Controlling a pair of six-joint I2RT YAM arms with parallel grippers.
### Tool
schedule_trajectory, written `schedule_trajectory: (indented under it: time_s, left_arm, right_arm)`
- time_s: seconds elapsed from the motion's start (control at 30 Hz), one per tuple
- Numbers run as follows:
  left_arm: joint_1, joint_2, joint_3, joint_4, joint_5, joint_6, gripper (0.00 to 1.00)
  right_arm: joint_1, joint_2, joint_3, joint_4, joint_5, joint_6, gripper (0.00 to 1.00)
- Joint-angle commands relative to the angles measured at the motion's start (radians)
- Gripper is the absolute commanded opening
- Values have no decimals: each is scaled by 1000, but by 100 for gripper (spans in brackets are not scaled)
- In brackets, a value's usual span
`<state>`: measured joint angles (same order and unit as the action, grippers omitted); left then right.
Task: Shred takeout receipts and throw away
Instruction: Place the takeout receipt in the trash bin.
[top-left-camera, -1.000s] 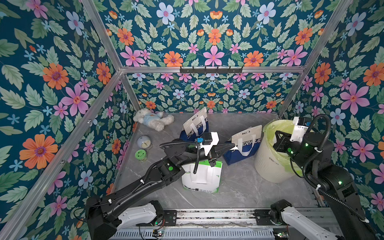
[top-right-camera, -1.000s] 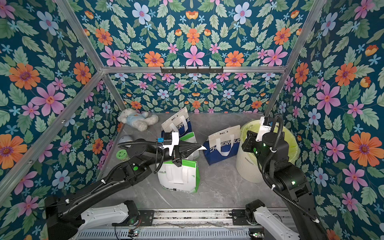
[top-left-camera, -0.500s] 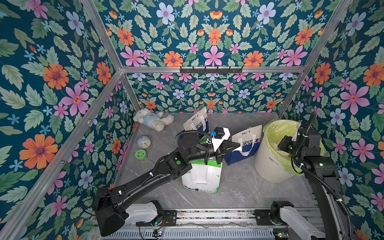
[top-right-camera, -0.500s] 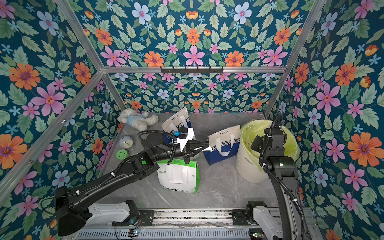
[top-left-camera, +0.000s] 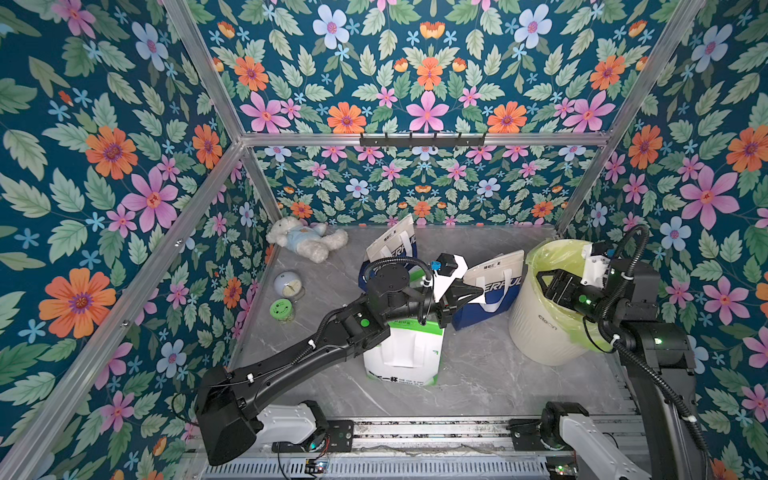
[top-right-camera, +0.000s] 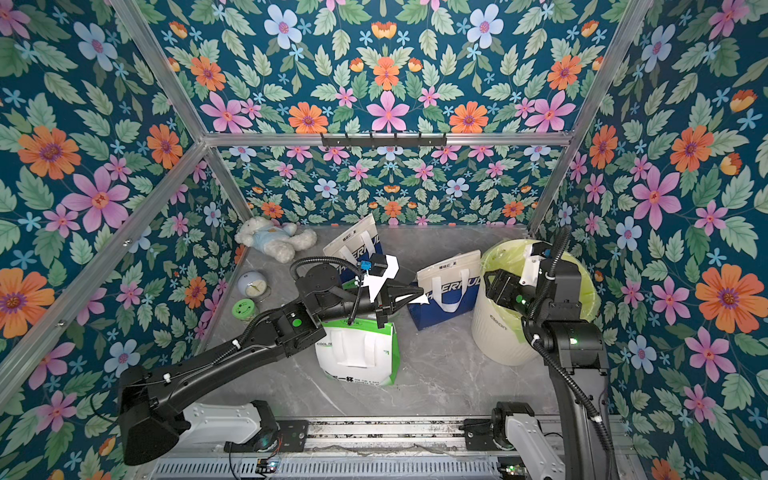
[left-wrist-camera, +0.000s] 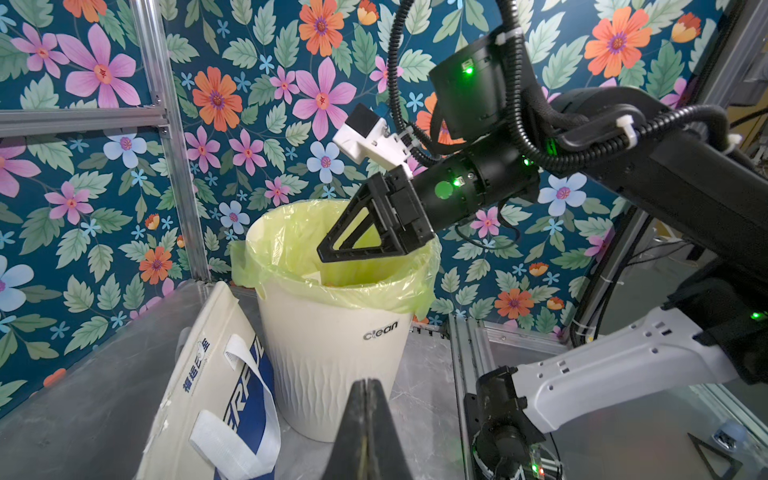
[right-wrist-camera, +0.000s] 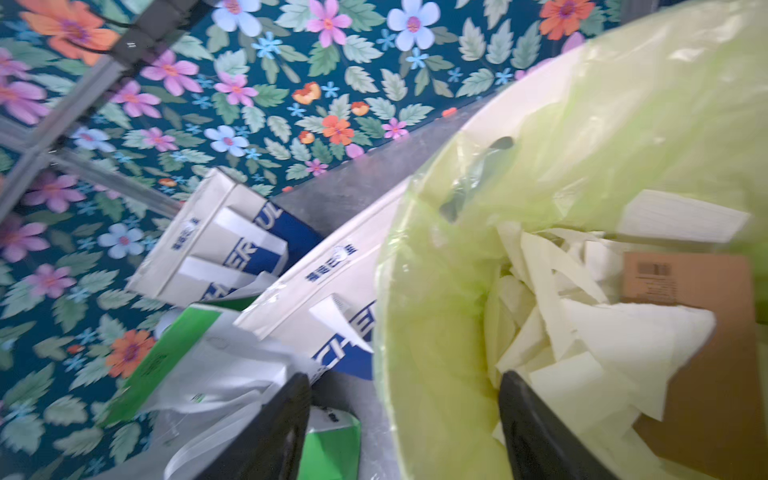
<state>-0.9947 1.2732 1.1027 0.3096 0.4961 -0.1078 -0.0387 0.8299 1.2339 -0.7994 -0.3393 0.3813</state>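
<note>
Teal floral wallpaper (top-left-camera: 124, 124) covers every side of a booth built on an aluminium frame (top-left-camera: 291, 139). A black hook rail (top-left-camera: 422, 139) runs along the back wall above a grey marble-look worktop (top-left-camera: 478, 374). In the far left corner lies a white teddy bear (top-left-camera: 305, 241). Nearer, along the left wall, sit a small round clock (top-left-camera: 288, 285) and a green-lidded jar (top-left-camera: 281, 309).

The left arm reaches over a white-and-green paper bag (top-left-camera: 401, 357) standing mid-worktop. The left gripper (top-left-camera: 477, 293) has its jaws pressed together on a piece of white receipt (top-left-camera: 439, 291), held in the air. Behind it, one blue-and-white bag (top-left-camera: 395, 245) stands near the back wall. A second blue-and-white bag (top-left-camera: 496, 282) leans just beside the bin.

At the worktop's right edge stands a cream waste bin (top-left-camera: 540, 332) with a yellow-green liner (top-left-camera: 552, 253). The right gripper (right-wrist-camera: 404, 377) hovers over the bin's rim, jaws spread wide and holding nothing. Inside the liner, the right wrist view shows torn white receipt strips (right-wrist-camera: 582, 332) piled against a flat brown cardboard piece (right-wrist-camera: 685, 332).
</note>
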Motion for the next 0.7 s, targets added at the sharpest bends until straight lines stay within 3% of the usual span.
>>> schedule_trajectory:
  time_s: [0.0, 0.1, 0.2, 0.47, 0.67]
  left_arm:
    - [0, -4, -21, 106, -40, -65, 0]
    - [0, 4, -38, 194, -51, -135, 0]
    - [-1, 25, -46, 284, -28, -224, 0]
    - [-1, 65, -59, 450, 8, -385, 0]
    - [-2, 77, -55, 476, 10, -410, 0]
  right_arm:
    - [2, -46, -38, 168, -327, -1, 67]
    - [2, -96, -151, 427, -624, 107, 62]
    - [5, -129, -242, 652, -771, 227, 61]
    - [94, -123, -226, 604, -861, 158, 61]
    - [141, -99, -218, 597, -843, 141, 43]
